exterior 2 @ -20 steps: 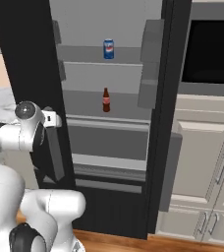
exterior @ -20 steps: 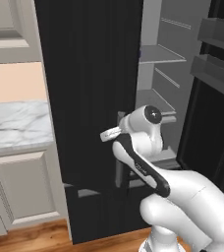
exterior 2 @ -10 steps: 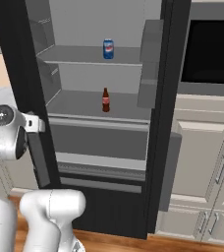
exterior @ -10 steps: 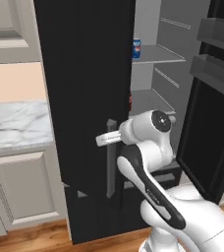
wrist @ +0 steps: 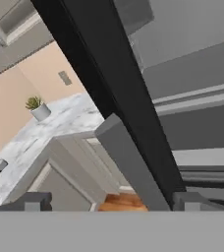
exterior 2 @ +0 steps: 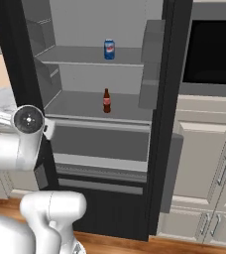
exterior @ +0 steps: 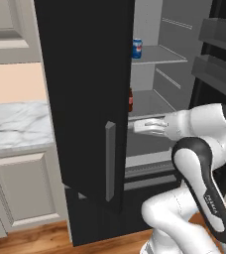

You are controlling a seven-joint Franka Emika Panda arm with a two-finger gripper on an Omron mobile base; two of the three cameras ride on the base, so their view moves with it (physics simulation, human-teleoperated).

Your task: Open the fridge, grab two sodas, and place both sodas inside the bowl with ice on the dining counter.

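The tall black fridge [exterior 2: 172,99] stands open — small blue can [exterior 2: 109,49] upper centre, dark brown cola bottle [exterior 2: 106,101] mid-frame below it. The two-finger gripper [wrist: 114,201] is spread wide, empty, clear of the grey bar handle [wrist: 126,160].

Our arm [exterior: 199,163] bends up from five o'clock, forearm level toward nine o'clock. Our gripper [wrist: 115,201] has its jaws spread wide, fingertips [wrist: 33,201] apart, holding nothing.

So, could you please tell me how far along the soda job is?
Done: the tall black fridge stands open. In hand: nothing; the open end effector is clear of the left door's grey bar handle. Left: the small blue can and the dark brown cola bottle sit on their shelves.
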